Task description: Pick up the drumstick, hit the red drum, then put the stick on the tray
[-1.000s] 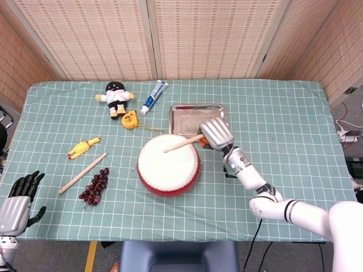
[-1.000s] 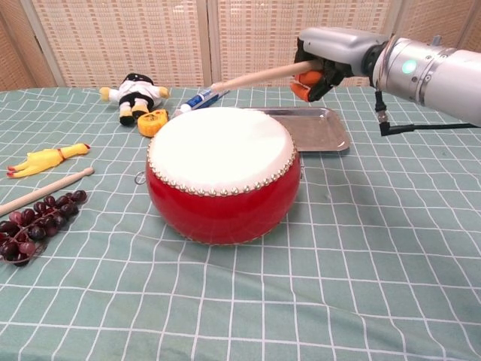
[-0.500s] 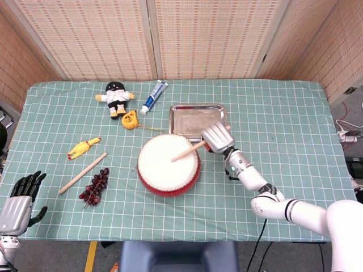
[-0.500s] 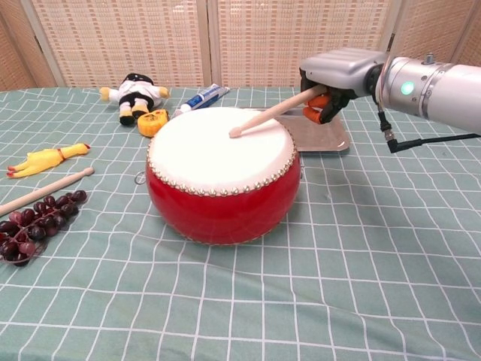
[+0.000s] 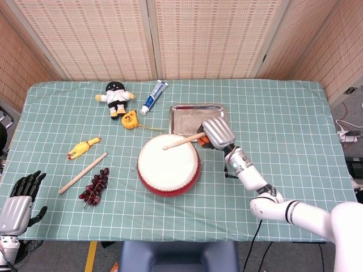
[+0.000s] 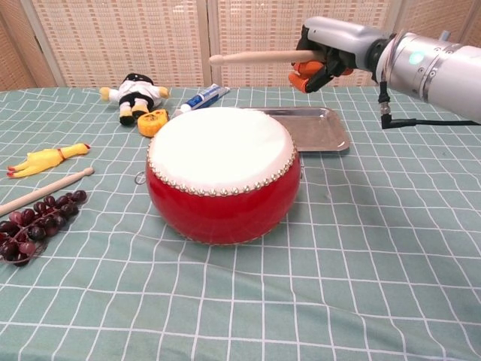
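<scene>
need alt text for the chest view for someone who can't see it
The robot's right hand holds a wooden drumstick level in the air, clear above a red drum on a green checked tablecloth. A metal tray sits behind the drum; a second stick, grapes and toys lie at left.

A table [image 5: 283, 119] under green checked cloth holds a red drum [image 5: 168, 165], metal tray [image 5: 195, 117], doll [image 5: 117, 97], toothpaste tube [image 5: 154, 96], tape measure [image 5: 130, 119], rubber chicken [image 5: 83, 147], spare wooden stick [image 5: 83, 173] and grapes [image 5: 95, 186].
</scene>
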You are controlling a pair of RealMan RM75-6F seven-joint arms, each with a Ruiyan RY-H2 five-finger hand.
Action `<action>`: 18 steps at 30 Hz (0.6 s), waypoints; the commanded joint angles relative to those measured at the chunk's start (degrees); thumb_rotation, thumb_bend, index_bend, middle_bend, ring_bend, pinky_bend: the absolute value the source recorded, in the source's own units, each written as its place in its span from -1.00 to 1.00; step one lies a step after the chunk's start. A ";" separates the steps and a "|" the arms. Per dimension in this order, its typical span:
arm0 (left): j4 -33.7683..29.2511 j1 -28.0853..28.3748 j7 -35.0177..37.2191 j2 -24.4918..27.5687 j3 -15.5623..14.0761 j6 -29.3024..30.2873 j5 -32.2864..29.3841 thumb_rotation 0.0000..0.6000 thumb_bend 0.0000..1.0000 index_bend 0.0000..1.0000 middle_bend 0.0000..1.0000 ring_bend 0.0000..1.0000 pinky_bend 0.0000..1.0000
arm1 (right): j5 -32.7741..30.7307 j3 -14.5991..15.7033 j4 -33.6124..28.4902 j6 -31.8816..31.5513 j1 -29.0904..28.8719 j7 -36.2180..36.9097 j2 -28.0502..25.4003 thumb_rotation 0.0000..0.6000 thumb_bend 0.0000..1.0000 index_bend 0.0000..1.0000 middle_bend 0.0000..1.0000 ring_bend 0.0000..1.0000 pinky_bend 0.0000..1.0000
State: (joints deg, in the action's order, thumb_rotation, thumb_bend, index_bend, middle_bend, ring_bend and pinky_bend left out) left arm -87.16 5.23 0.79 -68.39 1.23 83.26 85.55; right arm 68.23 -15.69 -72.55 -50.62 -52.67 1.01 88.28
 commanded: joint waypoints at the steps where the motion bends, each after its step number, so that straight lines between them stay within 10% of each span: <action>1: 0.08 -0.02 0.04 0.00 0.00 -0.08 -0.12 1.00 -0.45 -1.00 -1.00 -0.95 -0.96 | 0.85 3.90 3.52 3.74 -1.14 -14.52 1.08 1.00 0.12 1.00 0.85 1.00 0.90; 8: 0.28 -0.12 0.24 -0.02 0.00 0.01 -0.21 1.00 -0.45 -1.00 -1.00 -0.95 -0.96 | -5.90 4.97 5.03 4.78 -1.96 -27.55 2.69 1.00 0.12 1.00 0.85 1.00 0.90; 18: 0.41 -0.37 0.60 -0.09 -0.17 0.37 0.04 1.00 -0.45 -1.00 -1.00 -0.95 -0.96 | -1.29 -2.91 2.97 -4.72 2.03 -3.19 3.03 1.00 0.12 1.00 0.85 1.00 0.90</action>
State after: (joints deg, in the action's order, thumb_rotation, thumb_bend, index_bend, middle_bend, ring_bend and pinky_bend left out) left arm -86.76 4.86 1.39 -68.48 1.06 83.63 85.58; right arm 65.55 -14.58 -69.60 -50.33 -52.74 -21.98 90.50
